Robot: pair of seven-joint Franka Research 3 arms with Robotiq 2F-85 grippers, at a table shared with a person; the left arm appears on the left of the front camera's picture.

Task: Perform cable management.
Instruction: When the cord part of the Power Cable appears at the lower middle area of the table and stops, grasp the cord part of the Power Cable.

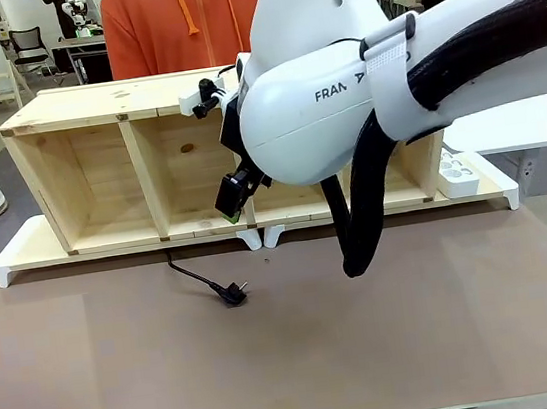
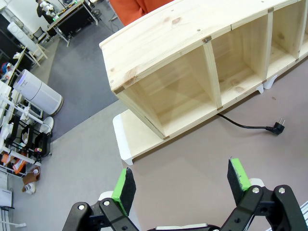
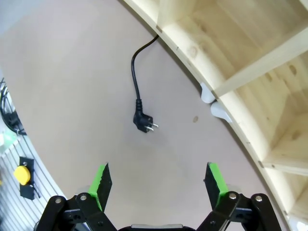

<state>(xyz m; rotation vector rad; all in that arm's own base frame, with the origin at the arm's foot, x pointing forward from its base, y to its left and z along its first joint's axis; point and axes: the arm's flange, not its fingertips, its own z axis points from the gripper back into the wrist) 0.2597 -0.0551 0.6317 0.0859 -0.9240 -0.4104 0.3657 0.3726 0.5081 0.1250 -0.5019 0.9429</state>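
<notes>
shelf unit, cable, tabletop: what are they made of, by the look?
Shelf unit: bare pale wood, likely pine; knots and grain show, no visible coating.
Cable: matte black rubber or PVC jacket, lying in soft curves; the pins on the plug look like metal.
Tabletop: smooth matte grey-brown board, perhaps laminate or hardboard; can't tell which.

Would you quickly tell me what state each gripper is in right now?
Left gripper: open, holding nothing.
Right gripper: open, holding nothing; the cable lies free ahead of it.

The shelf (image 1: 99,104) is bare knotty pine, the tabletop (image 1: 421,326) smooth and matt, the cable (image 1: 190,273) black plastic.
</notes>
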